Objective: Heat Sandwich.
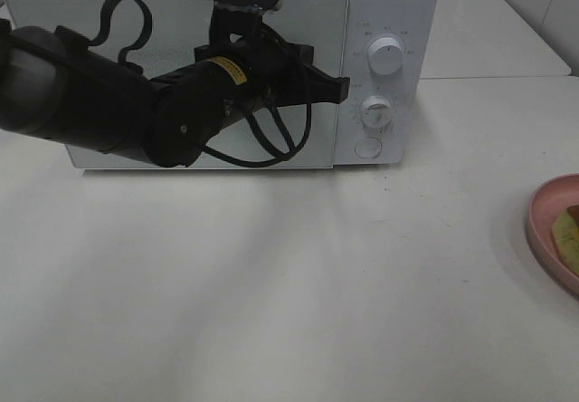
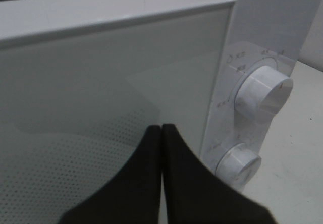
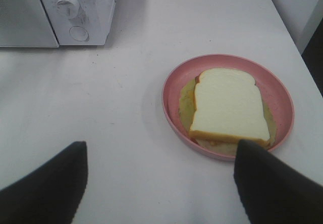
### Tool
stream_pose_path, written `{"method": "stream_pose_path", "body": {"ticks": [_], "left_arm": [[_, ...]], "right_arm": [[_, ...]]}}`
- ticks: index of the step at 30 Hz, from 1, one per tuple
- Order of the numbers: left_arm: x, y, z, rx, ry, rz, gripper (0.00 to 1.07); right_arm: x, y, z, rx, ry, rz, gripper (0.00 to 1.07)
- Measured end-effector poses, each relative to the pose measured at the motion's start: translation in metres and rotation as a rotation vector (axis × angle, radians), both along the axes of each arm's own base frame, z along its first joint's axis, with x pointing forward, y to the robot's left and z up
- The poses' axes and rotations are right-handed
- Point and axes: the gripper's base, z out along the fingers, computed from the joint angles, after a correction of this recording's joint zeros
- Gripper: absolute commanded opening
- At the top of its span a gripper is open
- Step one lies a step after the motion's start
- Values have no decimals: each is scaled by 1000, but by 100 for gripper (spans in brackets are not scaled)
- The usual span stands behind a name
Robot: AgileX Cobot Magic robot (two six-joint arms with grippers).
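Note:
The sandwich [image 3: 229,103], white bread with a tan crust and pale yellow-green filling, lies on a round pink plate [image 3: 176,82] on the white table. In the exterior high view only a sliver of the sandwich [image 1: 568,234] and the plate [image 1: 543,230] show at the right edge. My right gripper [image 3: 160,148] hovers open just short of the plate, with nothing between its fingers. The white microwave [image 1: 389,22] stands at the back with its door [image 2: 101,82] closed. My left gripper [image 1: 342,88] is shut and empty, its tips [image 2: 161,128] close to the door's right edge.
Two round knobs [image 2: 265,90] [image 2: 237,163] and a round button [image 1: 367,148] sit on the microwave's control panel, right of the door. The left arm's black body and cables [image 1: 136,112] stretch across the door front. The table's right edge lies past the plate.

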Motion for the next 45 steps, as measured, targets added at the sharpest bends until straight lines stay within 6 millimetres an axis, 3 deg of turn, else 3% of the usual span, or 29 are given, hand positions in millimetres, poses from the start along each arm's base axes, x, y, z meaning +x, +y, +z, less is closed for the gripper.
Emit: {"method": "stream_pose_path", "body": {"ticks": [19,27,32,41,45], "left_arm": [[5,-4,1,3,-4,2,0],[-2,7,3,-14,5,34,0],[-12,17,5,-19,20,53,0],[-46,16,5,5,44,-3,1],[-59,20,4,31,79,-24,8]], "right_arm": [[0,0,0,0,0,0,76],[0,0,0,0,0,0,76],[0,0,0,0,0,0,76],[0,0,0,0,0,0,76],[0,0,0,0,0,0,76]]}}
